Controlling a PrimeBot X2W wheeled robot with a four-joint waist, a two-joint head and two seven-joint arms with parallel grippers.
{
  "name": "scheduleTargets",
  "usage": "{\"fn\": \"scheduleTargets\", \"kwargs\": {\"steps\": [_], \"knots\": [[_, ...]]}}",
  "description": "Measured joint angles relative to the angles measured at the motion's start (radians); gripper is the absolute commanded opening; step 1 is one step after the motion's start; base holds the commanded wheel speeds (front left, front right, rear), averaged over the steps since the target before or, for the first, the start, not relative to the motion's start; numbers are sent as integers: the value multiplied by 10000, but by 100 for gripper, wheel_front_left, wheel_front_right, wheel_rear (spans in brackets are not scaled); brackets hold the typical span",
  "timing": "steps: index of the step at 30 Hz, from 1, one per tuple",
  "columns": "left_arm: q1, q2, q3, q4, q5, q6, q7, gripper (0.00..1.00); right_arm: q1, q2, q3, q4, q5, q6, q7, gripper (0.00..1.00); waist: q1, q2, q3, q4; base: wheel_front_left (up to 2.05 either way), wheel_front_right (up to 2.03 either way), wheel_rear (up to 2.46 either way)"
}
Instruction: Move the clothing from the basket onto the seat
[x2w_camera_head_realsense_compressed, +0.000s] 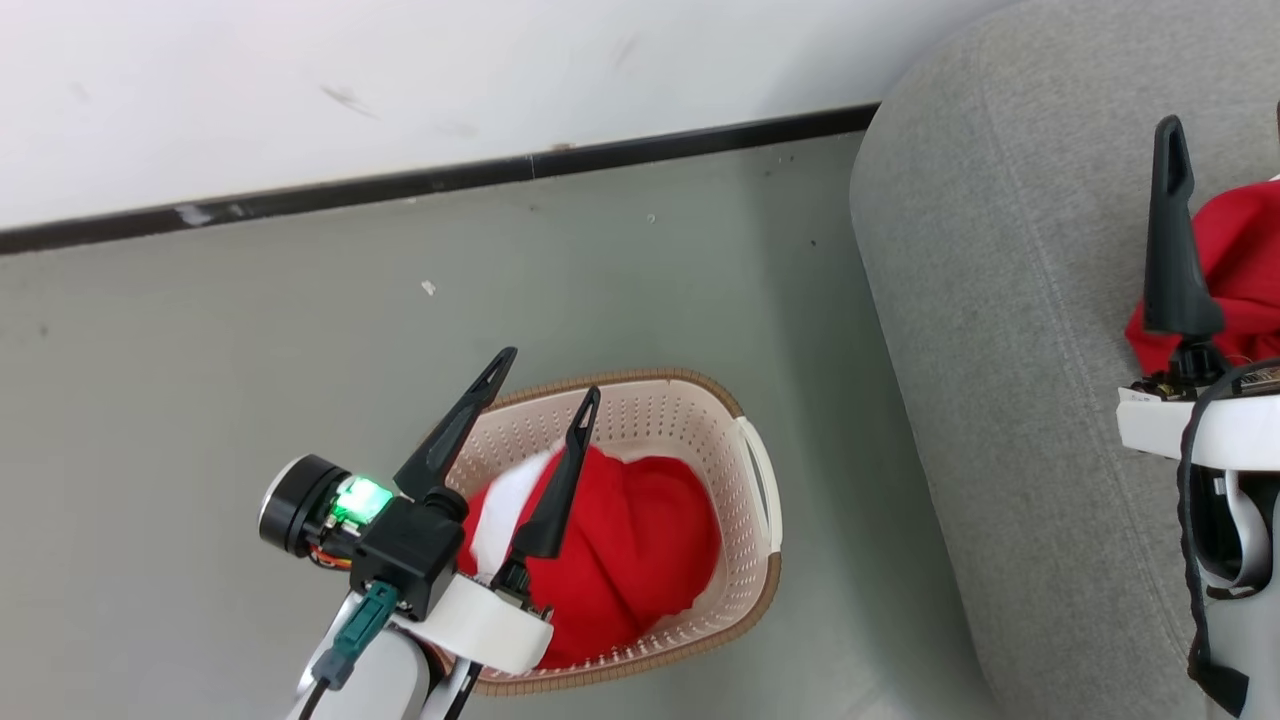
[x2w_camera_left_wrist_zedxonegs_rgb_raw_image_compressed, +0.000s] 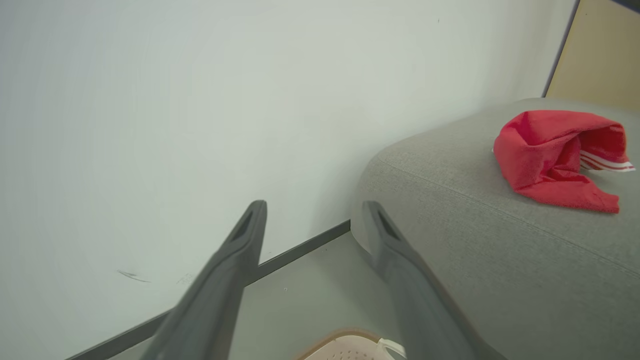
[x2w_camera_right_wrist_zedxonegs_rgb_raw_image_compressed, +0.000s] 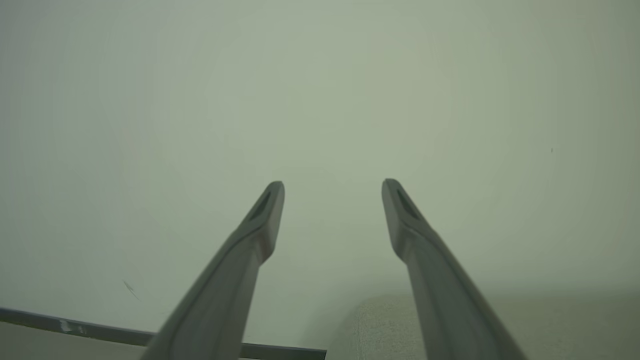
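Observation:
The cream basket (x2w_camera_head_realsense_compressed: 745, 470) stands on the floor with red clothing (x2w_camera_head_realsense_compressed: 630, 540) with a white panel heaped inside. My left gripper (x2w_camera_head_realsense_compressed: 552, 374) hovers above the basket's left side, open, with nothing between its fingers. In the left wrist view the same gripper (x2w_camera_left_wrist_zedxonegs_rgb_raw_image_compressed: 314, 207) points toward the wall, with the basket's rim (x2w_camera_left_wrist_zedxonegs_rgb_raw_image_compressed: 345, 346) at the bottom edge. Another red garment (x2w_camera_head_realsense_compressed: 1245, 260) (x2w_camera_left_wrist_zedxonegs_rgb_raw_image_compressed: 550, 155) with white stripe trim lies on the grey seat (x2w_camera_head_realsense_compressed: 1000, 300) (x2w_camera_left_wrist_zedxonegs_rgb_raw_image_compressed: 450, 215). My right gripper (x2w_camera_head_realsense_compressed: 1225, 120) (x2w_camera_right_wrist_zedxonegs_rgb_raw_image_compressed: 334, 185) is over the seat beside that garment, open and empty.
A white wall (x2w_camera_head_realsense_compressed: 400, 80) with a dark baseboard (x2w_camera_head_realsense_compressed: 450, 180) runs behind the basket and the seat. Grey floor (x2w_camera_head_realsense_compressed: 250, 350) spreads to the left of the basket and between basket and seat. A tan panel (x2w_camera_left_wrist_zedxonegs_rgb_raw_image_compressed: 600, 60) stands beyond the seat.

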Motion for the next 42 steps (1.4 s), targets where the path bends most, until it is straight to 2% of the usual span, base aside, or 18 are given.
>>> {"fn": "scheduleTargets", "kwargs": {"steps": [4, 18, 25, 33, 42], "knots": [[306, -17, 190, -138, -228, 31, 0, 100, 217, 10, 17, 29, -2, 0, 0, 100, 0, 0, -335, -42, 0, 0, 0], [1028, 257, 1960, -709, -888, 949, -2, 100, 998, 46, 67, 194, -96, 0, 2, 100, 0, 0, -1477, -95, 0, 0, 0], [1592, 575, 2694, -744, -1012, 1390, 0, 100, 1558, 58, 94, 424, -96, 0, 0, 100, -1, 0, -2023, -88, 0, 0, 0], [2436, 844, 3177, -591, -1168, 1701, 263, 100, 2526, 75, 182, 882, -105, 0, 2, 100, -1, 0, -2584, -110, 0, 0, 0], [3374, 848, 3363, -420, -1407, 1898, 520, 100, 3514, 105, 648, 1321, -75, 0, 2, 100, -1, 0, -3100, -153, 0, 0, 0]]}}
